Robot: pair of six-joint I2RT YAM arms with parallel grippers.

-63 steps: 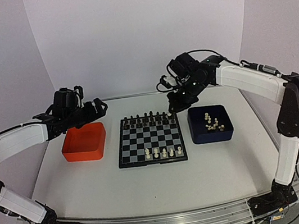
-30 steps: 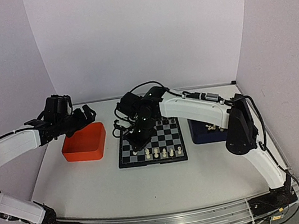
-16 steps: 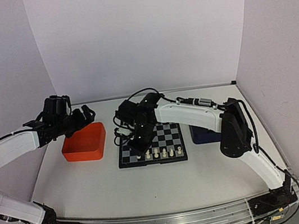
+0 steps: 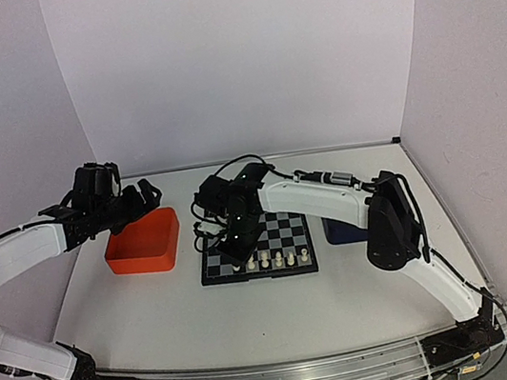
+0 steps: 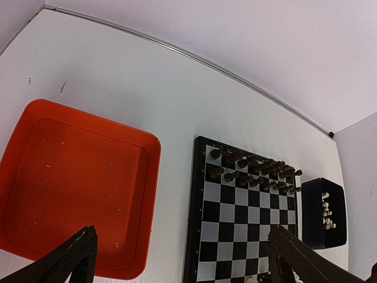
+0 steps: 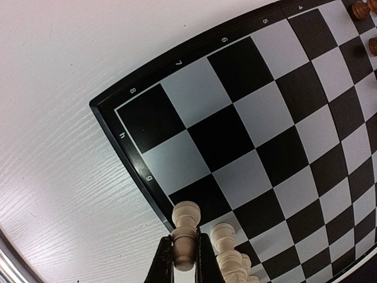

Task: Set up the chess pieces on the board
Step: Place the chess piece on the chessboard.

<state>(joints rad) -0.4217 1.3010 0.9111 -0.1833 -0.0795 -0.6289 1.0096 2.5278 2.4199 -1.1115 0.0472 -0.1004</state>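
**White row partly set, more pieces waiting**

The board (image 4: 275, 235) is seen in the middle of the table, between the orange tray (image 4: 143, 244) and the dark blue tray (image 5: 323, 197). Its two far rows are filled with the black pieces (image 5: 253, 168). Along its near edge only a short row of white pieces (image 4: 271, 260) has been set. More spare white pieces (image 5: 327, 215) are left in the dark blue tray, so the job is judged to be well under half done for the white side.

The left claw (image 4: 145, 192) is held wide open in the air by the orange tray, and nothing is in it. The right claw (image 6: 184, 247) is shut tight on one held piece (image 6: 186, 213) at the near edge of the board, just beside the end of the white row. Whether that piece touches the board cannot be told.

Both arms and the whole table are shown only in the top view, but there the dark blue tray is mostly hidden behind the right arm. The tray's pieces and the black rows are shown plainly in the left wrist view. The grip itself is shown only in the right wrist view.
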